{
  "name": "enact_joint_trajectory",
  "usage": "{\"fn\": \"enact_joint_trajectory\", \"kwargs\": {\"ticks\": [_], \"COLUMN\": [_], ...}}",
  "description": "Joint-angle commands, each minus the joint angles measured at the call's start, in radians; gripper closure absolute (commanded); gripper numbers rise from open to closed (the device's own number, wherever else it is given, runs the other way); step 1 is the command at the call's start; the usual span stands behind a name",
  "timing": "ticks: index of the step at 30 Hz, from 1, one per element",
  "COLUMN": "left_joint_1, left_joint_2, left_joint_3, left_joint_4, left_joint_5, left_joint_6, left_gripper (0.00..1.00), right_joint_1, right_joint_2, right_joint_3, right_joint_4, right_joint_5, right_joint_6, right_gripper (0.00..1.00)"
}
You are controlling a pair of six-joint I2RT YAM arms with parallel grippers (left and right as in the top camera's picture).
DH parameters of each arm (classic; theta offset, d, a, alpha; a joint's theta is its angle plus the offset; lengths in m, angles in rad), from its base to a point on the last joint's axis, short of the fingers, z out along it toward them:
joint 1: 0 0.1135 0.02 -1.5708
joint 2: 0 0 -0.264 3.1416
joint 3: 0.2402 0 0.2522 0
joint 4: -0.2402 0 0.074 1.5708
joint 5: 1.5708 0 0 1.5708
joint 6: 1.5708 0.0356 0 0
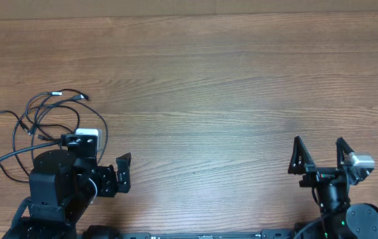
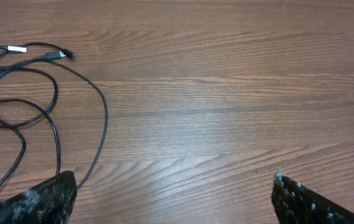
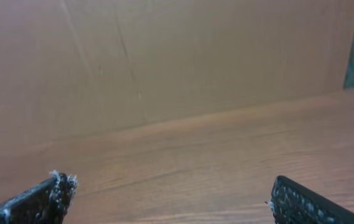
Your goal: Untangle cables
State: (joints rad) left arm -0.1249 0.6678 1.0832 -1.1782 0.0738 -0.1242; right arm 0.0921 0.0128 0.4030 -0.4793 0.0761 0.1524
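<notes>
On the table's (image 1: 208,79) left side lies one tangle of cables (image 1: 37,113): thin black cords in loose, overlapping loops. How many cords make it up cannot be told. Two plug ends show at the far edge of the tangle, one of them with a white tag.

Two arms stand at the near edge, each with one gripper. The left gripper (image 2: 175,180) has its jaws spread wide with nothing but bare wood between them. In its wrist view the tangle lies ahead and off to the left, outside the jaws. One long strand curves down past the left finger (image 2: 46,199), just beside it; whether it touches cannot be told. From overhead, part of the tangle runs under the left arm.

The right gripper (image 1: 318,143) sits at the table's right side, well apart from the cables, its jaws also wide and holding nothing. Its wrist view shows wood, a brown wall (image 3: 195,56) and a blue-green strip at the upper right edge.
</notes>
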Motion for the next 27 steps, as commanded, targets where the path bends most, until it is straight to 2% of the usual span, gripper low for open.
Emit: {"fn": "enact_joint_trajectory", "kwargs": {"ticks": [1,10,22,27], "left_joint_1": [-0.003,-0.003,-0.003,-0.003], "left_joint_2": [-0.001,-0.001,-0.001,-0.001], "left_joint_3": [-0.007,-0.007,-0.007,-0.007], "left_joint_4": [0.004,0.004,0.004,0.004], "left_joint_5": [-0.006,-0.006,-0.006,-0.006], "left_joint_6": [-0.007,-0.007,-0.007,-0.007], "left_gripper": [0.00,0.01,0.01,0.01], "right_joint_1": [-0.005,-0.038,-0.055,-0.055], "right_joint_2": [-0.010,-0.010,-0.010,-0.010], "right_joint_3": [-0.072,-0.251,-0.397,-0.395], "right_joint_4": [0.106,0.428,0.679,0.645], "right_joint_5": [-0.002,-0.002,0.005,0.020], "right_joint_6": [-0.004,-0.004,-0.005,-0.043], "right_gripper": [0.00,0.00,0.00,0.00]}}
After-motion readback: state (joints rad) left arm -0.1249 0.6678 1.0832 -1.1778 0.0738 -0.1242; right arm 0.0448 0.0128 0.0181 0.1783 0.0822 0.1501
